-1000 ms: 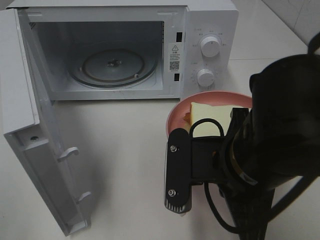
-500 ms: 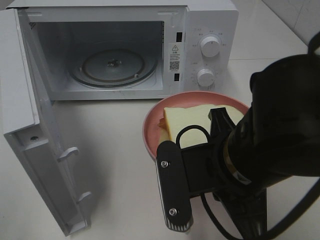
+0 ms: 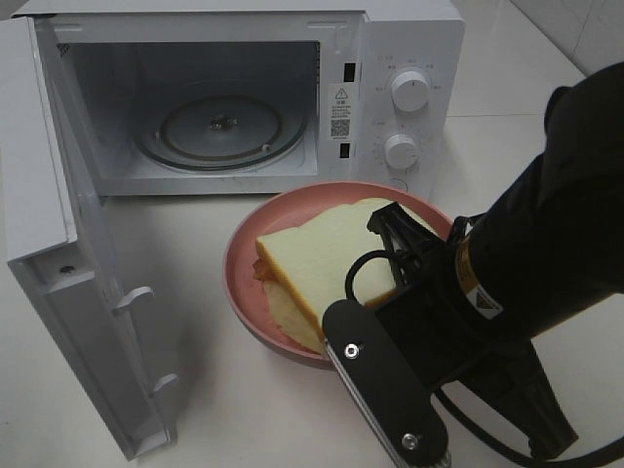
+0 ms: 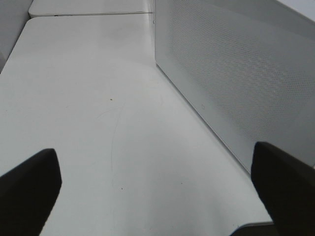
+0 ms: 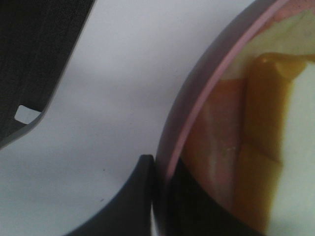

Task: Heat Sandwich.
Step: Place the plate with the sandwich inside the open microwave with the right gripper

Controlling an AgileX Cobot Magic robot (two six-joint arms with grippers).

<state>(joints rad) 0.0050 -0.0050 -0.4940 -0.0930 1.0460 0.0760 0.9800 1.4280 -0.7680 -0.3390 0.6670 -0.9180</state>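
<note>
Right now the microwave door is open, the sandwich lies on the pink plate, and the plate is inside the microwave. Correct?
Not the last part. The pink plate is outside the microwave, in front of it, held at the rim by the right gripper; the exterior high view shows this. The door is open and the sandwich lies on the plate.

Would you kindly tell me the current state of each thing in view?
microwave door: open
turntable: bare
sandwich: lying on the pink plate
pink plate: rim clamped by the right gripper
right gripper: shut on pink plate
left gripper: open, empty
</note>
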